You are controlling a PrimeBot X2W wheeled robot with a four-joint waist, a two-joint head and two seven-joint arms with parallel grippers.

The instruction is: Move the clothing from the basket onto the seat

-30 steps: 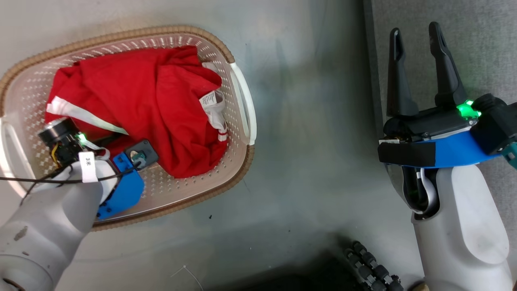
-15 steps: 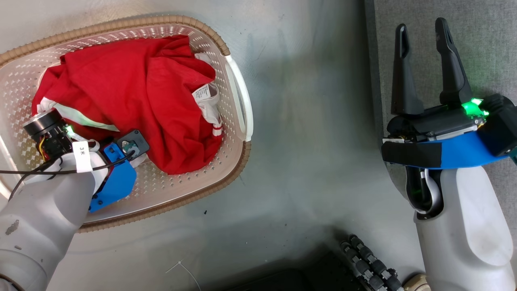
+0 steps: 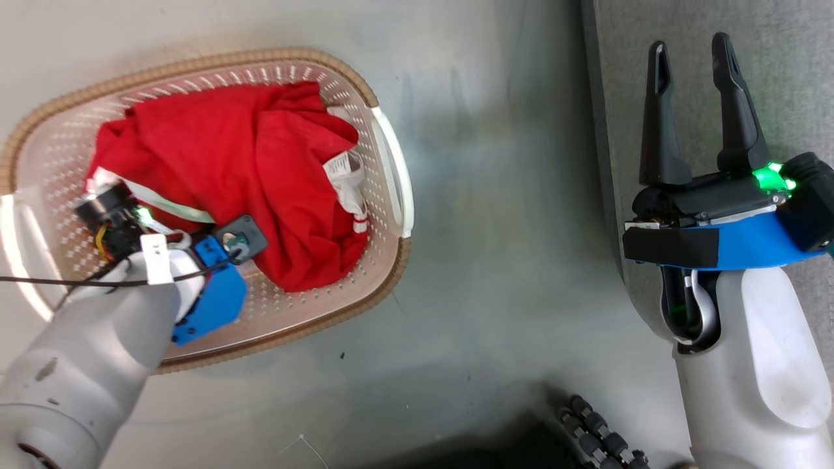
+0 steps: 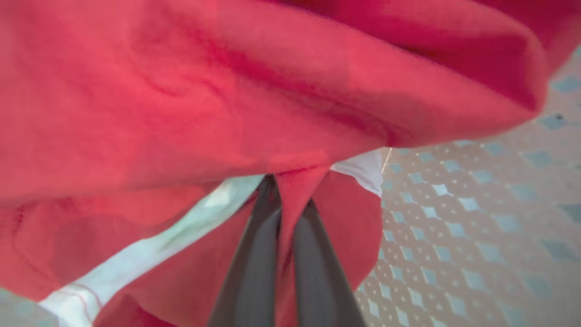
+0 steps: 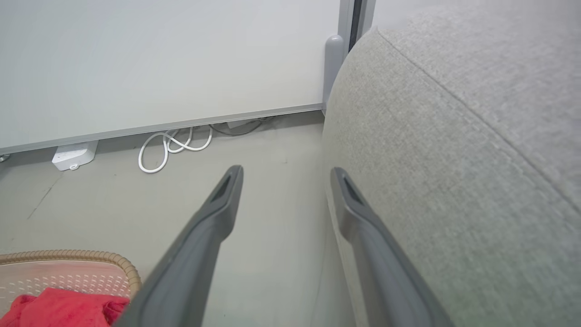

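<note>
The basket (image 3: 195, 62), cream-white and perforated with a brown rim, stands on the floor (image 3: 508, 195) at the left of the head view. It contains the clothing (image 3: 241, 163), a crumpled bright red heap covering most of the interior. A white stripe (image 3: 166, 205) crosses the heap's left part, and a small white tag (image 3: 339, 166) lies at its right side, near the white side handle (image 3: 396, 176). Bare perforated plastic shows along the basket's near and left walls. The left arm reaches down into the basket over its near-left edge. In the left wrist view the left hand (image 4: 289, 193) is closed, its two dark fingers (image 4: 254, 254) nearly together with a fold of the red fabric pinched between them; the stripe runs just beside the grip, and the basket's perforated plastic shows at the right. The right hand (image 3: 690, 42) is spread wide with nothing between its fingers, and it hangs over the near edge of the seat (image 3: 788, 85), the light grey upholstered cushion at the right of the head view. A broad strip of bare floor keeps basket and seat well apart. In the right wrist view the seat's rounded corner and stitched seam rise at the right, the basket's rim shows at the lower left, and open floor runs on to a pale wall panel (image 5: 159, 59), at whose foot lies a coiled white cable (image 5: 172, 145).
</note>
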